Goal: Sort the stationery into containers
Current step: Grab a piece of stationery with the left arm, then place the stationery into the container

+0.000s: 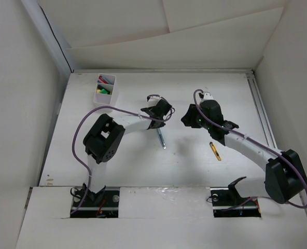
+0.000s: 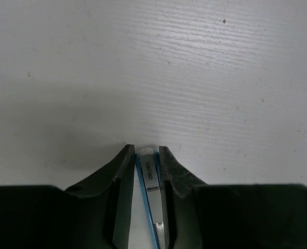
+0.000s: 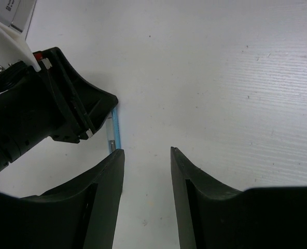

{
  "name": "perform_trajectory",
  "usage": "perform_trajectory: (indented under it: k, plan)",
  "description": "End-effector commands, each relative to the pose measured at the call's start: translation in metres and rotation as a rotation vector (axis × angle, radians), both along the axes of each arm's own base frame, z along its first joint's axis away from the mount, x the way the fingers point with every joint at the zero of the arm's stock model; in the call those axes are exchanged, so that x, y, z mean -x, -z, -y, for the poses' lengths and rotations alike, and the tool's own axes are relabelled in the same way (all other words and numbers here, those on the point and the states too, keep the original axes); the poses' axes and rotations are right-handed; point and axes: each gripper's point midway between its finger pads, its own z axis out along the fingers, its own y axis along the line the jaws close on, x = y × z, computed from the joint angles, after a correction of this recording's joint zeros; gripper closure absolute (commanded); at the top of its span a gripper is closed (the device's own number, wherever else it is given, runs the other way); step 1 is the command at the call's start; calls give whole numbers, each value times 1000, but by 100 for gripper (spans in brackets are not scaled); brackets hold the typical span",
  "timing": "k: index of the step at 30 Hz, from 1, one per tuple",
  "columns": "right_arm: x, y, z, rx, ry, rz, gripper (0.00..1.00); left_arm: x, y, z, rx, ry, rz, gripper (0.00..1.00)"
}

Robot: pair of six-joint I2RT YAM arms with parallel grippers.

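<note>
Light blue pen (image 2: 147,171) sits btwn the jaws of L gripper (image 2: 145,151), lengthwise in the slot, its blunt end level w/ the fingertips. Both inner faces look pressed to its sides w/ no gap showing: jaws narrowed right down, clamped on the pen. Can't tell if it rests on the table or is lifted.

Pen looks slim, w/ light blue edges, a grey-silver clip w/ small lettering and a ribbed bit further back. In top view the pen (image 1: 161,139) pokes out from under L gripper (image 1: 157,123) toward the near edge, over the white table (image 1: 143,166).

R gripper (image 3: 147,155): jaws apart, approx mid-width, only bare table btwn them. From its cam the pen (image 3: 114,129) is just beside one fingertip, w/ L gripper (image 3: 50,109) behind it. In top view R gripper (image 1: 187,120) is near L gripper, not touching.

Black-and-yellow pen (image 1: 215,151) lies on the table on the near side of R gripper, apart from its jaws. White box (image 1: 102,99) is well apart, far-left of L gripper, holding red, green and yellow markers (image 1: 106,85).
</note>
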Motion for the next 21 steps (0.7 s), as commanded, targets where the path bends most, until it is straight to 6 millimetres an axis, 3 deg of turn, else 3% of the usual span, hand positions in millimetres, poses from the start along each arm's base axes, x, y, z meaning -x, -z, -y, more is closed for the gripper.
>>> perform_trajectory:
  k: [1,4,6,9,10,14,16,17,21]
  plan:
    - [-4,-25,-2,-41,-10,81,53,-8,-50,-14,71,-40,66,100]
    - [-4,-29,-2,-45,-10,91,53,-27,-88,-41,131,-108,128,100]
    - [-1,-34,-4,-58,-25,98,53,-29,-111,-66,158,-167,176,100]
    - [0,-33,-1,-60,-10,97,53,-49,-140,-118,195,-312,259,100]
    - [0,-33,-1,-60,-10,97,53,-55,-156,-146,194,-380,306,100]
    - [6,-38,-9,-69,-37,105,53,-74,-191,-212,195,-596,408,100]
    - [6,-38,-9,-69,-37,106,53,-81,-195,-236,141,-664,407,100]
    - [8,-42,-11,-76,-46,116,53,-94,-210,-250,109,-703,430,100]
    - [9,-46,-11,-81,-46,126,53,-97,-233,-298,-118,-830,417,100]
